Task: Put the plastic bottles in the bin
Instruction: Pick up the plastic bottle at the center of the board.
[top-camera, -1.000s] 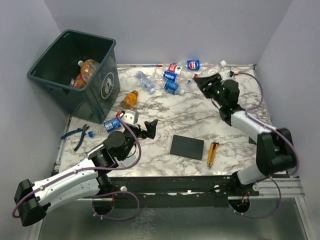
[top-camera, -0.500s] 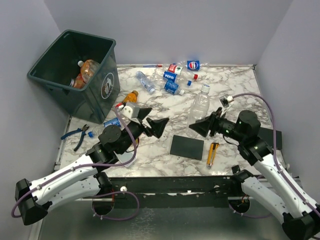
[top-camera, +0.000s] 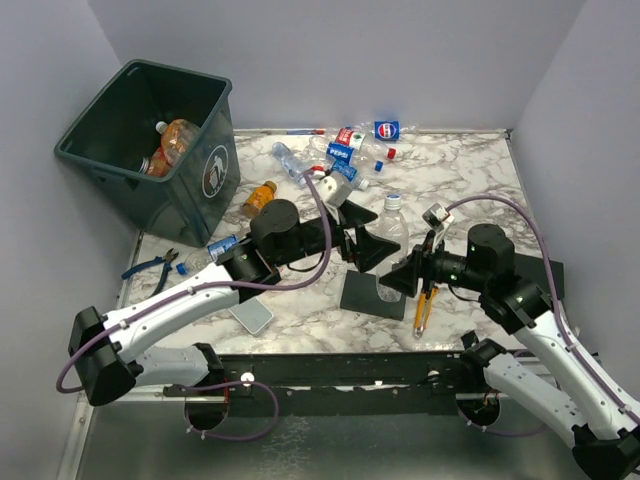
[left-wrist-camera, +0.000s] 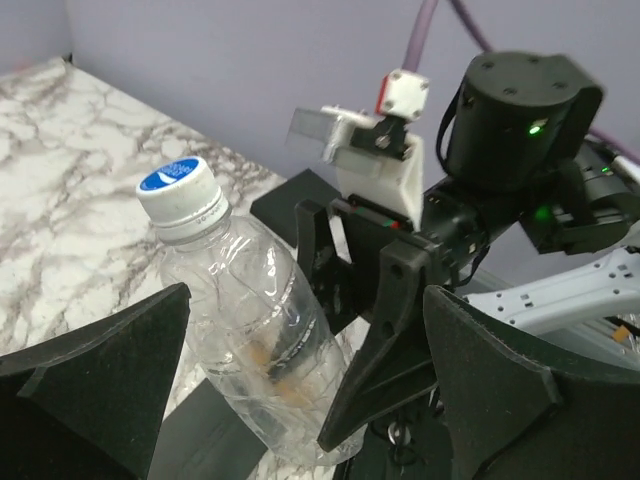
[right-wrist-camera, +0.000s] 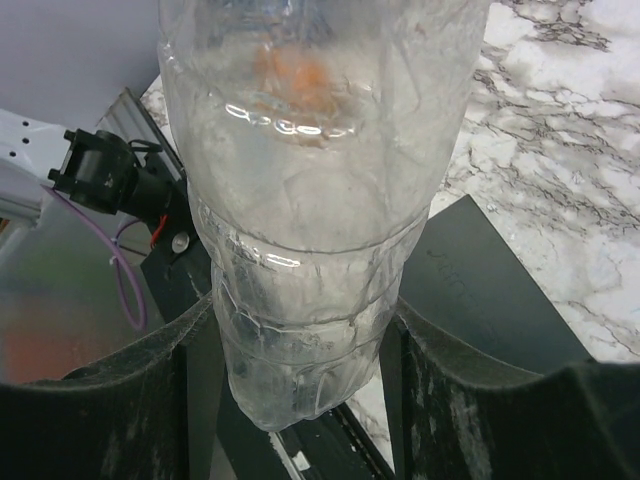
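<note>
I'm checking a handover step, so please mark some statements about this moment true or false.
1. The right gripper is shut on a clear bottle, cap uppermost. True.
2. The left gripper also clamps that bottle. False: its jaws stand wide open, close to the bottle but not closed on it.
3. The held bottle's cap is red. False: it is white with a blue top.
4. The bin has an orange-tinted jug inside. True.
5. The yellow utility knife lies in the bin. False: it lies on the table, near the right gripper.
</note>
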